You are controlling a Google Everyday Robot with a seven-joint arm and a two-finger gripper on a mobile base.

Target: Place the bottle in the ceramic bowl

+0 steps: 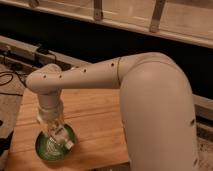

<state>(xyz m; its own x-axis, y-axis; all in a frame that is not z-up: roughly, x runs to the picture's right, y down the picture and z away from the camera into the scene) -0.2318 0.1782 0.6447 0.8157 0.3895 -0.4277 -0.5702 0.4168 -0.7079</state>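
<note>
over the ceramic bowl (54,145), at the near left of the wooden table (95,120), your gripper (58,134) hangs low. the bottle (63,138) seems tilted at its tip, above the bowl's right side; i cannot tell how the jaws stand. released while tilted, it could roll onto the rim or tip out.

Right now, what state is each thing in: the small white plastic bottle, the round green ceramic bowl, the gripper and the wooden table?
Small white plastic bottle: tilted, over the bowl's right side, at the gripper's tip.
Round green glazed ceramic bowl: upright on the table, partly hidden by the gripper.
Gripper: pointing down over the bowl.
Light wooden table: carries the bowl near its front left corner.
</note>
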